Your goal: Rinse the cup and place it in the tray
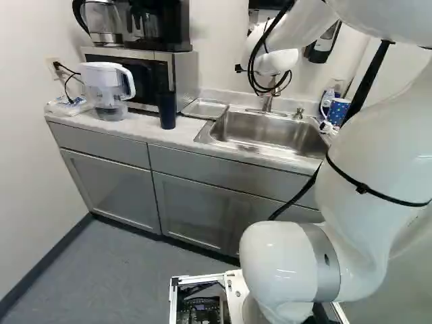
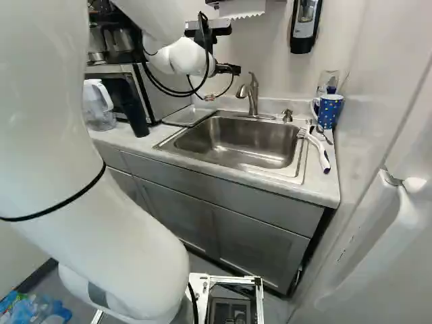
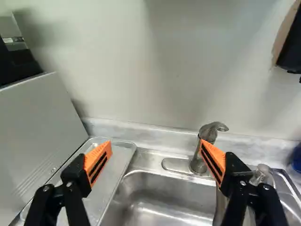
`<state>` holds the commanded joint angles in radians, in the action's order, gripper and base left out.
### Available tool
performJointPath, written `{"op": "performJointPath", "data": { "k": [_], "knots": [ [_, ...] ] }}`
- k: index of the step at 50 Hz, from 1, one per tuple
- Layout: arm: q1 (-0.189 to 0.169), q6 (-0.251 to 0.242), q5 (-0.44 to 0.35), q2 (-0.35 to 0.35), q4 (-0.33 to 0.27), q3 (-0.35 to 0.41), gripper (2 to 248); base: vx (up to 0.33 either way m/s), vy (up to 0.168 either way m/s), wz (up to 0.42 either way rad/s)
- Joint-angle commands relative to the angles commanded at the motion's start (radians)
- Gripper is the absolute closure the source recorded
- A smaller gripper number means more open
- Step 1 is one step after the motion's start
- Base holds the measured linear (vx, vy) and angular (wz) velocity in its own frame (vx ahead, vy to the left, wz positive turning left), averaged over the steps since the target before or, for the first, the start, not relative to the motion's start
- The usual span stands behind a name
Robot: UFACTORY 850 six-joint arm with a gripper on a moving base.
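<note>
My gripper (image 2: 231, 69) hangs above the back of the sink, near the tap, in the right base view. In the wrist view the gripper (image 3: 155, 145) is wide open with nothing between its orange pads. A blue spotted mug (image 2: 329, 111) stands upright on the counter right of the sink; only a blue sliver shows at the wrist view's edge. A tall dark blue cup (image 1: 166, 110) stands by the microwave, left of the tray. The flat metal tray (image 1: 204, 109), with no cup on it, lies left of the sink (image 2: 236, 138), partly behind one finger in the wrist view.
The tap (image 3: 207, 136) rises behind the sink, close to one finger in the wrist view. Left of the tray are the microwave (image 1: 183, 74) and a water pitcher (image 1: 110, 91). A white-handled brush (image 2: 317, 150) lies right of the sink; a dispenser (image 2: 305, 25) hangs above.
</note>
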<state>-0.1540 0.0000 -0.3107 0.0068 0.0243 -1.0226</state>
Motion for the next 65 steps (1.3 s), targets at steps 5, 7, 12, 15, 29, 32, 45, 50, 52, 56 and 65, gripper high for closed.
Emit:
{"op": "performJointPath", "data": {
  "k": [5, 7, 12, 15, 29, 32, 45, 50, 52, 56, 65],
  "knots": [
    [-0.006, 0.000, 0.010, -0.008, 0.000, -0.008, 3, 0.000, 0.000, 0.000],
    [-0.008, 0.000, 0.014, -0.012, 0.000, -0.012, 3, 0.000, 0.000, 0.000],
    [-0.014, 0.000, 0.023, -0.021, 0.000, -0.021, 3, 0.000, 0.000, 0.000],
    [-0.017, 0.000, 0.027, -0.027, 0.000, -0.027, 3, 0.000, 0.000, 0.000],
    [-0.033, 0.000, 0.042, -0.053, 0.000, -0.054, 3, 0.000, 0.000, 0.000],
    [-0.036, 0.000, 0.044, -0.059, 0.000, -0.060, 3, 0.000, 0.000, 0.000],
    [-0.050, 0.000, 0.045, -0.084, 0.000, -0.086, 3, 0.000, 0.000, 0.000],
    [-0.055, 0.000, 0.045, -0.094, 0.000, -0.096, 3, 0.000, 0.000, 0.000],
    [-0.057, 0.000, 0.045, -0.098, 0.000, -0.100, 3, 0.000, 0.000, 0.000],
    [-0.060, 0.000, 0.045, -0.106, 0.000, -0.109, 3, 0.000, 0.000, 0.000],
    [-0.063, 0.000, 0.046, -0.127, 0.000, -0.130, 3, 0.000, 0.000, 0.000]
  ]
}}
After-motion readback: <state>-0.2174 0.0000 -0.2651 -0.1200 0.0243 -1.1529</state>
